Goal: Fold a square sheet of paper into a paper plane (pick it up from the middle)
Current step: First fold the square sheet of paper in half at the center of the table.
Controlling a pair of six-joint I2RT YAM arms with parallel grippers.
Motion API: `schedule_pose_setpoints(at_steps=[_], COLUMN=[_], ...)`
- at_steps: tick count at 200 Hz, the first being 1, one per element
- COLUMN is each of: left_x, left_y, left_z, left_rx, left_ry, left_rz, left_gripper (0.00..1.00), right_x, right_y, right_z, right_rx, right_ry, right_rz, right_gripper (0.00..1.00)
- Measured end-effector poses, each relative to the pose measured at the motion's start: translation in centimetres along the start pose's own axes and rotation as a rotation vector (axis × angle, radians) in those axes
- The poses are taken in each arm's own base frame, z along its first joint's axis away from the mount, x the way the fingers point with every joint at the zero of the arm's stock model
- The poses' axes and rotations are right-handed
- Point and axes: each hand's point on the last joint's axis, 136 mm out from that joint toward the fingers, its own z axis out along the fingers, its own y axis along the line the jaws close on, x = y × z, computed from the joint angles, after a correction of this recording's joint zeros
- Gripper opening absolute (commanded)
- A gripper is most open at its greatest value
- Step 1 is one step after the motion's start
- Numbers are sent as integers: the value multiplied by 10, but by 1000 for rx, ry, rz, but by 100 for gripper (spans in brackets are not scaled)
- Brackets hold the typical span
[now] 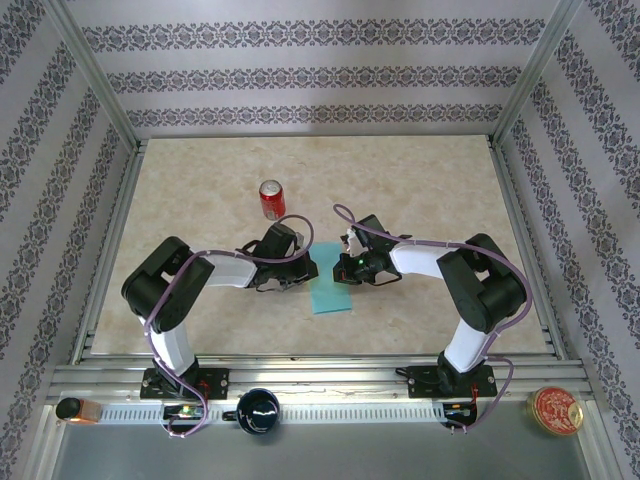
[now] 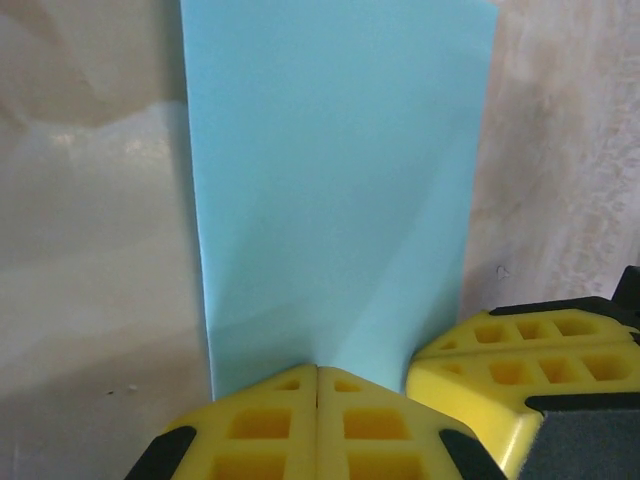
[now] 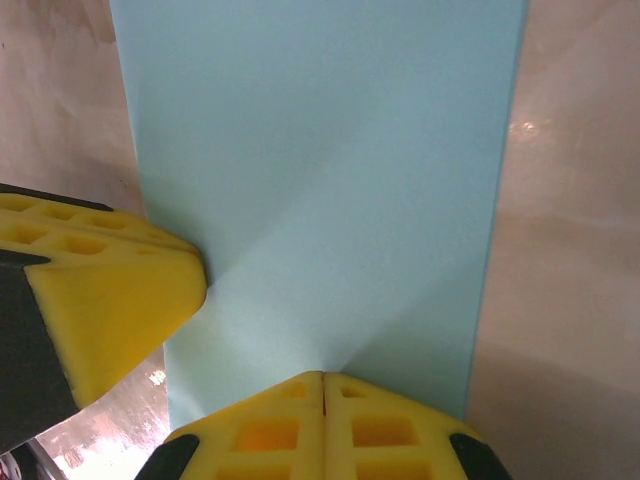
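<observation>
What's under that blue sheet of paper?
The blue paper lies flat on the beige marbled table, which shows around it. The patch beneath is covered, so unseen. On top, the left gripper and right gripper, both shut, rest near the middle.

Patterned striped walls (image 1: 300, 80) and metal frame posts (image 1: 90, 75) enclose a beige marbled tabletop (image 1: 420, 190).

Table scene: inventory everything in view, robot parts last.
square sheet of paper: one, turquoise, rectangular outline, flat at table centre
soda can: one, red, upright, beyond the paper, left
mug: one, dark, near rail between the arm bases
round tin: one, red, near right corner
small object: one, amber, near left corner
table: one, beige marbled
left gripper: yellow fingers, shut, near paper's middle
right gripper: yellow fingers, shut, near paper's middle
</observation>
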Motion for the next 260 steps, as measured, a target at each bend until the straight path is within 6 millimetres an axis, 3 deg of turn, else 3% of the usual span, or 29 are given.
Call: schedule_pose_setpoints(at_steps=[57,99,144,192,224,260], left_x=[16,22,48,79,101,103], left_y=[5,-23,-34,-29,-8,-6], left_z=[-14,-31,-23,-11,-10,-10], left_rx=[19,79,97,79,39,67], left_ry=[15,-2,59,142,186,174], left_rz=[-1,37,64,87,85,99], left_gripper=[7,8,8,7,7,7], right_x=[0,0,0,1,1,2], right_y=[0,0,0,0,-1,-1], right_z=[0,0,0,0,0,-1], right_rx=[0,0,-1,-1,0,3], right_ry=[1,1,0,0,-1,0], right_rz=[0,0,0,0,2,3], right_gripper=[0,0,0,0,0,0])
